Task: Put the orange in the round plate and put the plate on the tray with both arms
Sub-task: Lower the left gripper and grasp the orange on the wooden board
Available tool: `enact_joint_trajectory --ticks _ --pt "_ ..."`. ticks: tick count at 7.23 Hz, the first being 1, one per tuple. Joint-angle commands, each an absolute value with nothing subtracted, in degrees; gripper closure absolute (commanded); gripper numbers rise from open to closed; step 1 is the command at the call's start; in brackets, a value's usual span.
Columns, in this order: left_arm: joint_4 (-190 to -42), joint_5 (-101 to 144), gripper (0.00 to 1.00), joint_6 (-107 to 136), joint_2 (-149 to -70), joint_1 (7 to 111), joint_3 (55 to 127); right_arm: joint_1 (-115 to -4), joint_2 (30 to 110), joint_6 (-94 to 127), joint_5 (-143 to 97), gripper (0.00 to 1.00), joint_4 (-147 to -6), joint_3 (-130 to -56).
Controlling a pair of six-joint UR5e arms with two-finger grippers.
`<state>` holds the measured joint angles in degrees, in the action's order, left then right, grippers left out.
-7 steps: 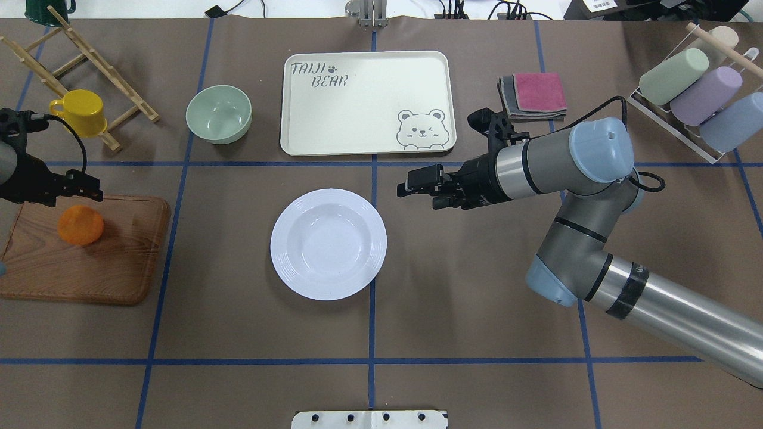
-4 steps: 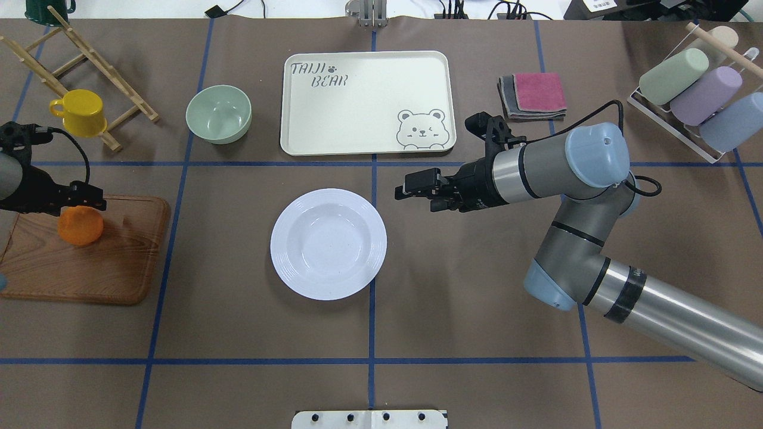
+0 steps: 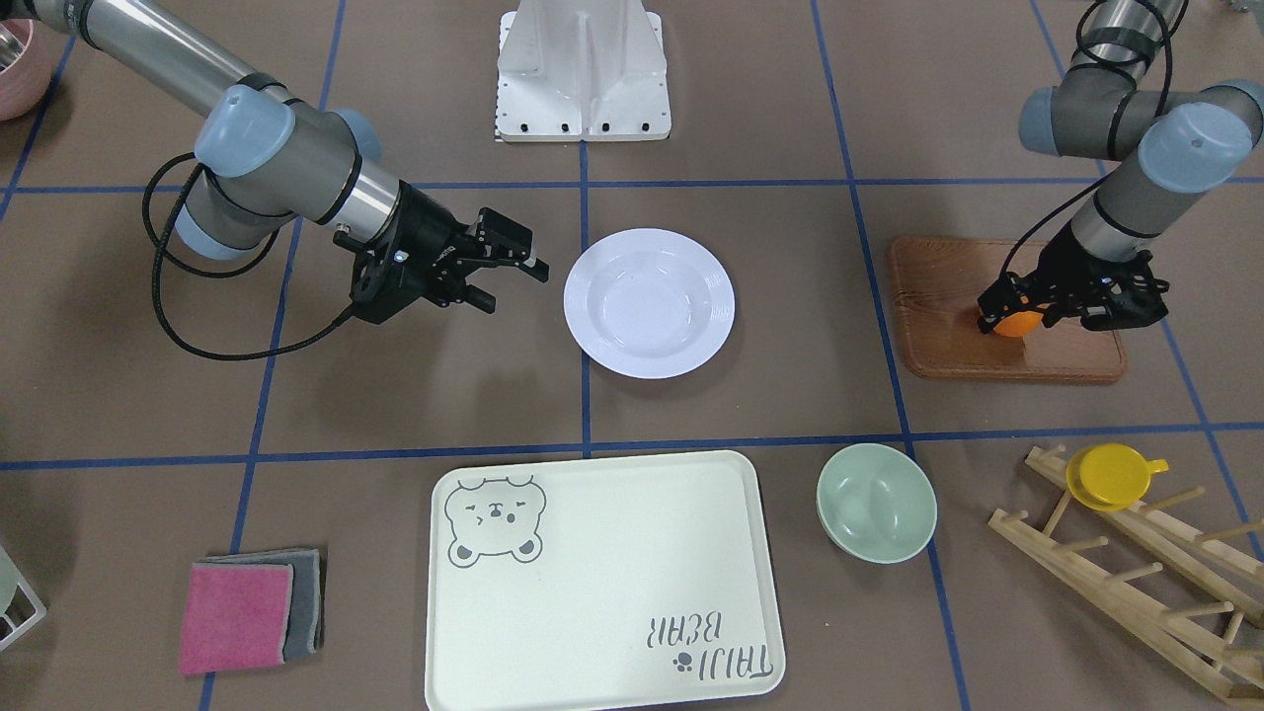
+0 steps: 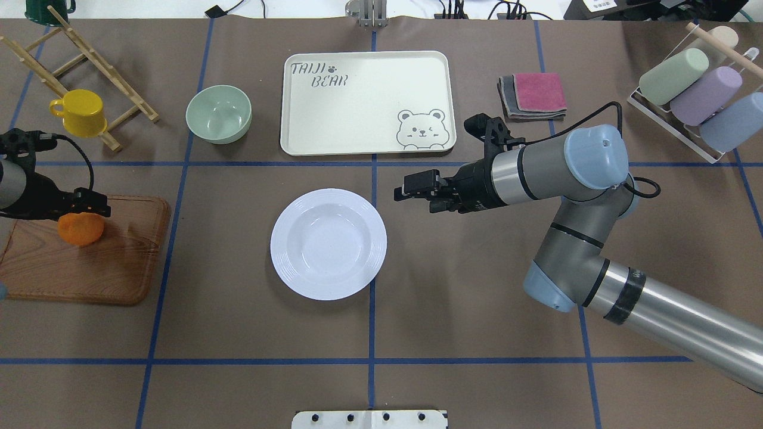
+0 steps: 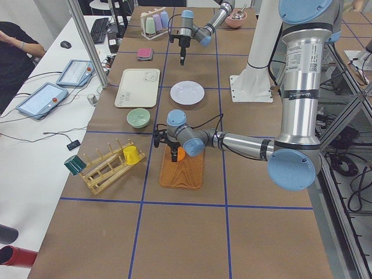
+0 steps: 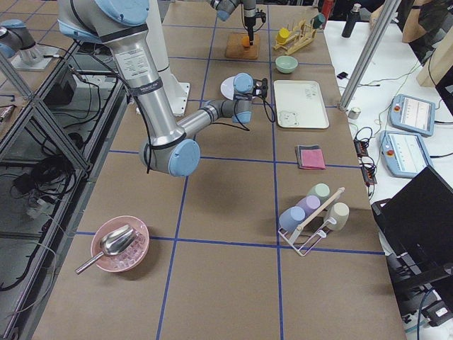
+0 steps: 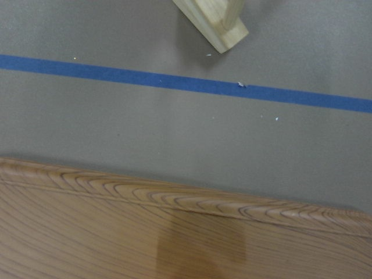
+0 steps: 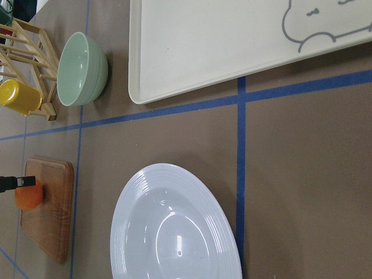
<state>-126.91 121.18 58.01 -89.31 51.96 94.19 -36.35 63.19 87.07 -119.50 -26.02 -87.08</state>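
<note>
The orange (image 4: 80, 233) lies on a brown wooden board (image 4: 101, 268) at the table's left. My left gripper (image 4: 83, 210) is down over the orange's top, open, with its fingers on either side of the fruit (image 3: 1017, 323). The left wrist view shows the board's edge, the table and a foot of the wooden rack. The white round plate (image 4: 328, 243) sits empty at the table's middle. My right gripper (image 4: 417, 193) hovers just to the plate's right, open and holding nothing. The cream tray (image 4: 366, 89) with the bear drawing lies empty behind the plate.
A pale green bowl (image 4: 219, 113) stands left of the tray. A yellow cup (image 4: 80, 112) hangs on a wooden rack (image 4: 89, 59) behind the board. Folded pink and grey cloths (image 4: 533, 95) lie right of the tray, and a wire rack of pastel cups (image 4: 691, 89) stands far right.
My left gripper has moved from behind the orange to over its top. My right gripper has crept slightly left toward the plate. The orange and plate have stayed put.
</note>
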Motion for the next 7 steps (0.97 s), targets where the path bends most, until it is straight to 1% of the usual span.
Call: enact_joint_trajectory --ticks 1,2,3,4,5,6,7 --pt "-126.8 121.0 0.20 58.2 -88.6 51.0 94.8 -36.4 63.2 87.2 -119.4 0.01 -26.0 -87.1" --pt "-126.8 121.1 0.34 59.1 -88.6 50.9 94.9 -36.3 63.2 87.2 -119.5 0.01 -26.0 -86.9" --pt "-126.7 121.1 0.36 59.2 -88.8 50.9 95.1 -35.7 63.1 87.2 -119.4 0.02 -26.0 -86.8" --pt "-124.4 121.3 0.37 59.3 -89.3 50.8 97.6 -33.9 63.1 87.2 -116.8 0.03 -24.6 -86.7" --pt "-115.8 121.3 0.37 59.3 -91.7 50.6 102.5 -32.1 63.1 87.4 -113.6 0.03 -18.3 -83.4" --pt "-105.9 121.2 0.37 59.8 -97.8 50.3 105.8 -31.5 63.0 87.4 -113.0 0.04 -14.5 -81.1" --pt "-99.1 120.9 0.37 64.9 -105.5 47.8 106.3 -30.2 63.0 87.4 -111.2 0.04 -12.9 -80.7"
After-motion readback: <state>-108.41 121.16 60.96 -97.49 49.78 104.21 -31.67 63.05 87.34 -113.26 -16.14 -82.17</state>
